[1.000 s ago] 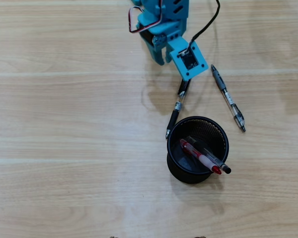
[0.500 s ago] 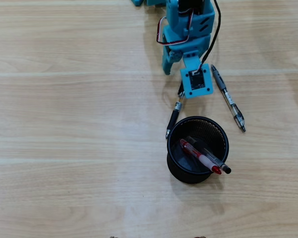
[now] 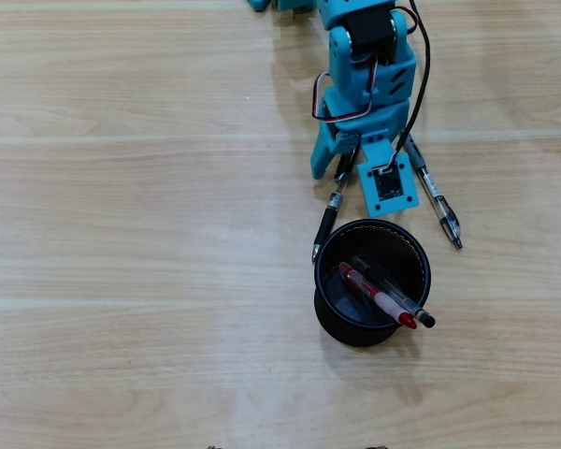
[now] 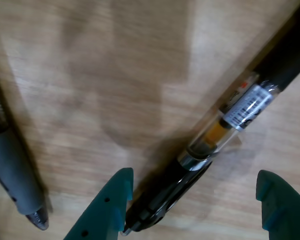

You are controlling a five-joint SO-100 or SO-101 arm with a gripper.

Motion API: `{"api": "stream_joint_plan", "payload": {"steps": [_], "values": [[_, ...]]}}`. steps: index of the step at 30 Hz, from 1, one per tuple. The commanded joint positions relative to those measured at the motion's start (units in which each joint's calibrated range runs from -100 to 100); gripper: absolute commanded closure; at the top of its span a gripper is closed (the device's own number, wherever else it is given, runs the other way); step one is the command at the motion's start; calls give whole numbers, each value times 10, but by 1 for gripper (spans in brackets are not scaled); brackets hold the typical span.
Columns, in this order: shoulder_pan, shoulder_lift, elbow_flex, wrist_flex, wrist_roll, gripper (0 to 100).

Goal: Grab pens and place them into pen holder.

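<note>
The tool hangs spread over the black pen on the desk. The holder stands just beside the pen's tip; the grey pen lies right of it.

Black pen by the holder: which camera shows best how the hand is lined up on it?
The wrist view: the black pen lies between the open hand's fingertips, its clip end close to the left one. The overhead view shows most of the pen beside the pen holder, but the arm covers its upper end.
</note>
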Motion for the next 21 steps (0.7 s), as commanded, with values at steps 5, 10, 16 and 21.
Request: {"api": "stream_joint_plan", "payload": {"steps": [5,10,16,21], "values": [[18,57,-27,-9,0,72],[18,81,-26,-9,-2,72],[31,88,-19,-9,-3,92],[66,75,24,-2,0,98]]}}
